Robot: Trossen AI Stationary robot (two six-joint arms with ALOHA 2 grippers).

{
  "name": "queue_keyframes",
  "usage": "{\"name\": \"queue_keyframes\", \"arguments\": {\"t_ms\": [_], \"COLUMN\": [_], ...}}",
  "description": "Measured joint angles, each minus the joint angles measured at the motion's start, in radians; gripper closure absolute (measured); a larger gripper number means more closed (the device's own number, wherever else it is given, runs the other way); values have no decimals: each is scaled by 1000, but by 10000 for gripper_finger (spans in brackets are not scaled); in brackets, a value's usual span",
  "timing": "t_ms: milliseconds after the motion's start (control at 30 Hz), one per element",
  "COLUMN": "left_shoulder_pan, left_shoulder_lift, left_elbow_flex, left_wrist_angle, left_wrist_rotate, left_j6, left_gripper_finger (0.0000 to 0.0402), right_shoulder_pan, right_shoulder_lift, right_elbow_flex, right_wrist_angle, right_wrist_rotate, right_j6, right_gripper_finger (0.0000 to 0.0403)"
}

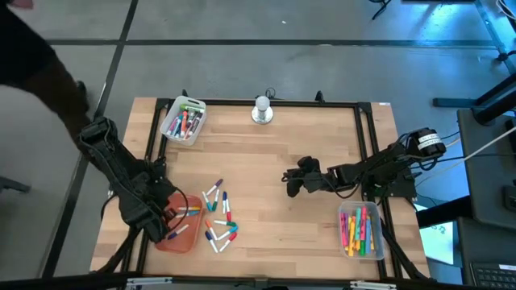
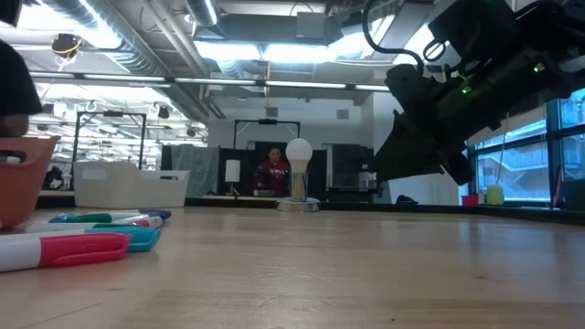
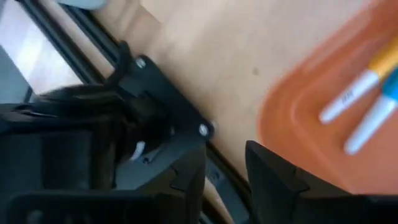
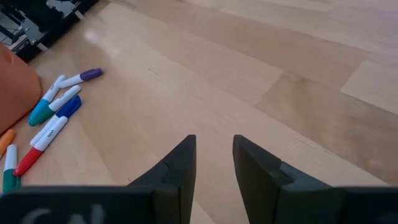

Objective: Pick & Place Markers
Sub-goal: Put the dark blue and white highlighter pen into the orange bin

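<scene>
Several loose markers [image 1: 219, 216] lie flat on the wooden table; they also show in the right wrist view [image 4: 53, 118] and in the low view [image 2: 82, 247]. The orange tray [image 1: 184, 234] at the near left holds a few markers [image 3: 348, 99]. My left gripper [image 3: 225, 177] hangs open over the tray's left rim and the table's edge [image 1: 164, 219], with nothing between its fingers. My right gripper [image 4: 214, 158] hovers open above bare wood right of the loose markers [image 1: 292, 180] and holds nothing.
A clear tray of markers [image 1: 184, 119] stands at the far left, another [image 1: 361, 229] at the near right. A white bulb on a round base [image 1: 262, 109] stands at the far edge. A black frame rail [image 3: 93, 68] runs along the table's left side.
</scene>
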Motion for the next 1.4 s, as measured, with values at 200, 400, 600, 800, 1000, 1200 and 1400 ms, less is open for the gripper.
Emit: {"name": "queue_keyframes", "arguments": {"t_ms": [200,400,600,800,1000,1200,1400], "left_shoulder_pan": [-6,-30,-32,-12,22,-4,-59], "left_shoulder_lift": [39,105,195,232,220,218,218], "left_elbow_flex": [0,0,0,6,44,57,32], "left_wrist_angle": [58,67,108,132,228,204,198], "left_wrist_rotate": [120,134,209,118,-21,40,98], "left_j6": [82,-21,11,142,255,258,96], "left_gripper_finger": [318,333,343,345,349,350,363], "right_shoulder_pan": [0,0,-1,-4,-22,-30,-27], "right_shoulder_lift": [0,0,0,0,0,0,0], "right_elbow_flex": [0,0,0,0,0,0,0], "right_wrist_angle": [2,26,45,51,86,91,86], "right_wrist_rotate": [0,0,0,0,1,1,-21], "right_j6": [5,5,4,4,-1,-11,-22], "right_gripper_finger": [296,296,296,296,296,296,296]}}
